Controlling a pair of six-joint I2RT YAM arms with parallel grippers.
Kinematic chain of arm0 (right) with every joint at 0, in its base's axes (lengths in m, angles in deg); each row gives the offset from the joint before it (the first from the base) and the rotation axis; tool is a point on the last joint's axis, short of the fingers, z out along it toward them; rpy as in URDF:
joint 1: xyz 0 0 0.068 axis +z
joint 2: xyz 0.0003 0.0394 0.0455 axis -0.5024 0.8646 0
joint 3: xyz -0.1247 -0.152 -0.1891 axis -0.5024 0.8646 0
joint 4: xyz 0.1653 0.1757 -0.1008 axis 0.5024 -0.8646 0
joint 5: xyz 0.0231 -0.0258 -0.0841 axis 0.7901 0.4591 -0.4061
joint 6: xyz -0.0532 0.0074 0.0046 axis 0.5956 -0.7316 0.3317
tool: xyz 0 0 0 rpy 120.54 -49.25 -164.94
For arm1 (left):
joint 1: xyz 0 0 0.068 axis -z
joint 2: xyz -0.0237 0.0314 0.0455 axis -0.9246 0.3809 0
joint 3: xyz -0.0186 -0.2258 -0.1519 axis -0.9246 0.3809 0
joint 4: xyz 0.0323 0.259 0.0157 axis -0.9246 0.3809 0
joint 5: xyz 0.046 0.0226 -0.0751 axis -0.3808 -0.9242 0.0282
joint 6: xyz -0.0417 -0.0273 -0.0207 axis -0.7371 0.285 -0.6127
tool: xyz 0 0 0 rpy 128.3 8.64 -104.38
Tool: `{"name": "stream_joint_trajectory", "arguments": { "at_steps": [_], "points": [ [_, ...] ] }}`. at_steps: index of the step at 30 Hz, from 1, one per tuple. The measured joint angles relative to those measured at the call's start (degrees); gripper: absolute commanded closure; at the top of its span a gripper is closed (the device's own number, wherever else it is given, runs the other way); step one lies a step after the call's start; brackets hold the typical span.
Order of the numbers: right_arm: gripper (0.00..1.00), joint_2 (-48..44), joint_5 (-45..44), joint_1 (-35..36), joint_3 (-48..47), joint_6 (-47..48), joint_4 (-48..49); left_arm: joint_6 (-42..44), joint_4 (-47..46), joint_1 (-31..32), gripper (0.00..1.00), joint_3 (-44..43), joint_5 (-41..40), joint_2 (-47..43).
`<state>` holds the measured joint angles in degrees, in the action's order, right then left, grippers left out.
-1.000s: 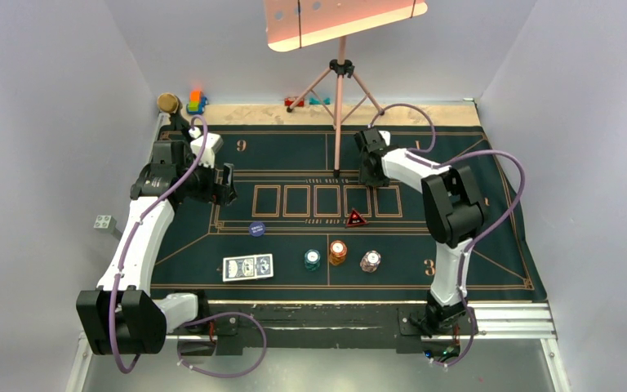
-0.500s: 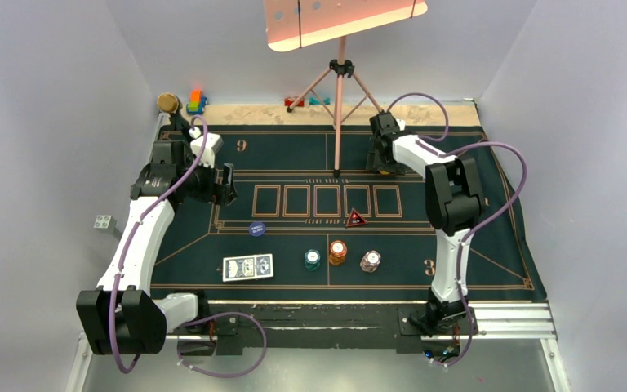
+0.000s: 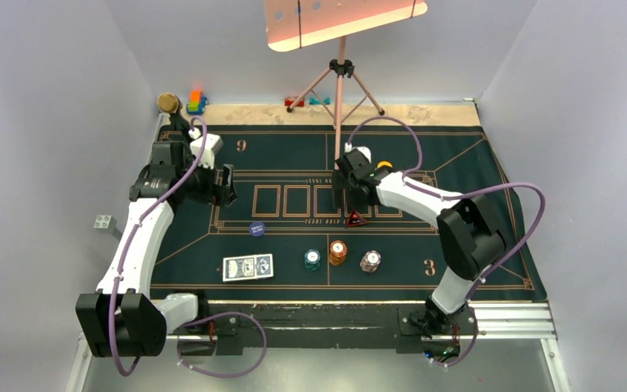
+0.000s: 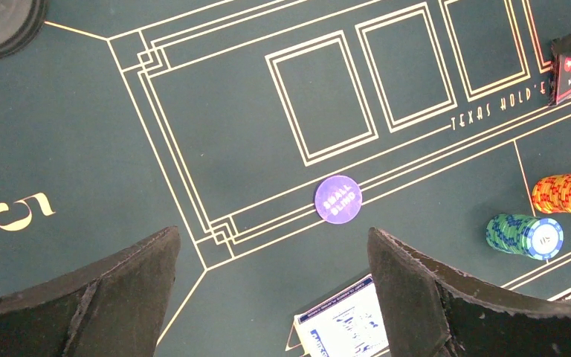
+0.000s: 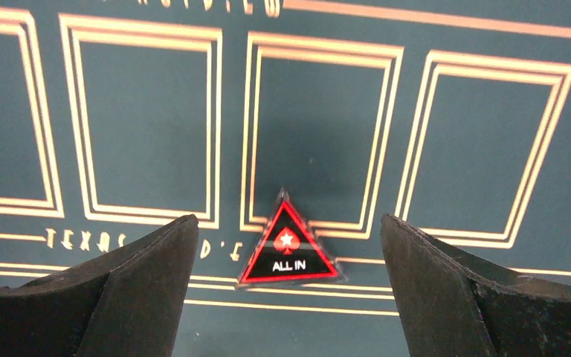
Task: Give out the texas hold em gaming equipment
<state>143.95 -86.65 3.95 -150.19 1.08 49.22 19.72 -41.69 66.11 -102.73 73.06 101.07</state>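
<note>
My right gripper (image 3: 348, 186) is open and empty, low over the card boxes of the green mat. The red-black triangular "ALL IN" marker (image 5: 288, 248) lies between and just ahead of its fingers, untouched; it also shows in the top view (image 3: 356, 218). A yellow disc (image 3: 384, 166) lies behind the right gripper. My left gripper (image 3: 225, 184) is open and empty at the mat's left. Below it are the dark blue "SMALL BLIND" disc (image 4: 338, 198), the blue-backed cards (image 4: 342, 327), and the teal (image 4: 526, 235) and orange (image 4: 567, 193) chip stacks. A pinkish-white stack (image 3: 370, 261) stands to their right.
A pink tripod (image 3: 340, 90) with a tilted board stands at the back centre, its pole foot on the mat. A gold-topped black stand (image 3: 167, 102) and toy blocks (image 3: 196, 102) sit at the back left, with more blocks (image 3: 306, 101) at the back centre.
My right gripper swung from the back right, left and nearer, to hover over the triangular marker. The yellow disc now shows uncovered where it was. The left arm has not moved.
</note>
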Motion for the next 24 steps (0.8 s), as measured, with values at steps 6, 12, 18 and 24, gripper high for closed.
{"name": "stream_joint_trajectory", "arguments": {
  "at_steps": [6,12,18,24],
  "points": [
    [0.07,1.2,0.9,1.5,4.2,-1.2,0.2,0.2,0.5,0.0,0.0,0.0,0.0,0.0],
    [0.13,1.9,1.2,1.9,4.5,-1.3,0.4,0.4,0.7,0.0,0.0,0.0,0.0,-0.2],
    [0.23,2.0,1.2,2.2,4.8,-1.5,0.2,0.4,0.7,0.0,0.0,0.0,0.0,-0.6],
    [0.28,2.1,0.9,2.2,5.4,-2.1,-2.0,0.4,0.7,0.0,0.0,0.0,0.0,-0.6]
  ]
}}
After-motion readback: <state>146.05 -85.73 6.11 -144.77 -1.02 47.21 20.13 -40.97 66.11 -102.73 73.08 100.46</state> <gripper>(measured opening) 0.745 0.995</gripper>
